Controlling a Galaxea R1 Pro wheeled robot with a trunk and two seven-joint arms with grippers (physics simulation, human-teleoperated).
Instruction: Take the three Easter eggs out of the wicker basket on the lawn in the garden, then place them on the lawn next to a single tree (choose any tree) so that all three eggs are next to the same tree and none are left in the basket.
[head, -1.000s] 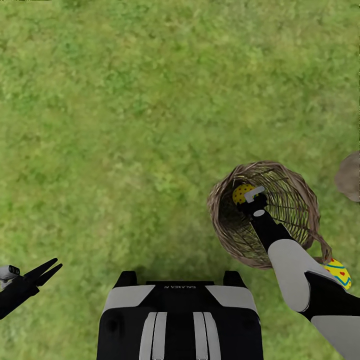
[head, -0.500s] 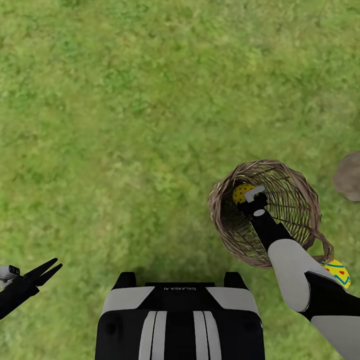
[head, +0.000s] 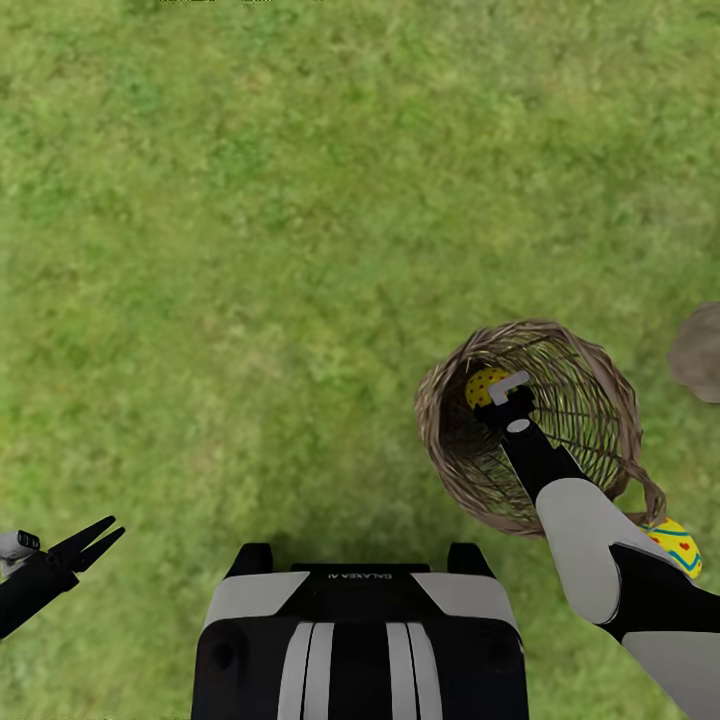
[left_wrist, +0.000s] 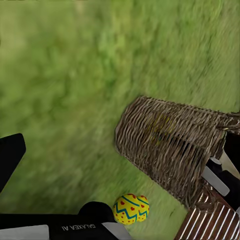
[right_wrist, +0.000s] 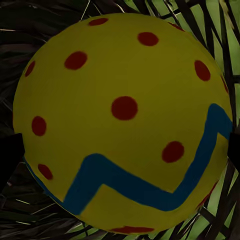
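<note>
The right gripper (head: 492, 397) reached inside the wicker basket (head: 590, 380), fingers flanking the dotted egg (right_wrist: 122, 122) — grip unconfirmed. Another egg (head: 677, 546) lay half-hidden on the lawn (head: 250, 250); the left gripper (head: 97, 541) gaped, empty.

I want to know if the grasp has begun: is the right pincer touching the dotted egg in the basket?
Cannot tell. In the head view the right pincer overlaps the dotted egg inside the basket, hiding any contact; the right wrist view shows the egg close up, fingertips at the edges.
</note>
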